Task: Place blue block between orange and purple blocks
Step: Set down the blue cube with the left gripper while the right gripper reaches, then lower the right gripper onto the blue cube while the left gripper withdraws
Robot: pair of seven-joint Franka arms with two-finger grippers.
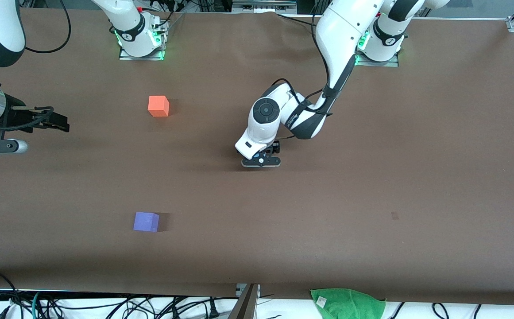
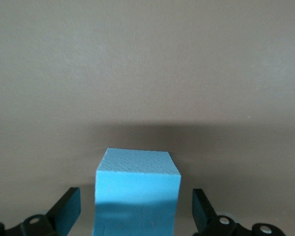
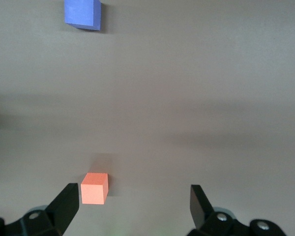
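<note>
Left end effector [image 2: 136, 211] straddles the blue block [image 2: 136, 189] on the table [image 1: 372, 177], fingers apart, not touching. Right end effector [image 3: 132, 206] waits open high above the table, away from the orange block [image 1: 158, 106]; the purple block [image 1: 146, 221] sits nearer the front camera.

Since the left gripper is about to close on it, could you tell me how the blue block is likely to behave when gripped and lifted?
The blue block looks like pebbled foam, so it is probably light and may dent slightly. Its flat sides sit squarely between the open left gripper fingers, so slipping seems unlikely. As a cube, it should not roll.

A brown table [image 1: 372, 177] carries three blocks — an orange block [image 1: 158, 106], a purple block [image 1: 146, 222] nearer the front camera, a blue block [image 2: 136, 194]
</note>
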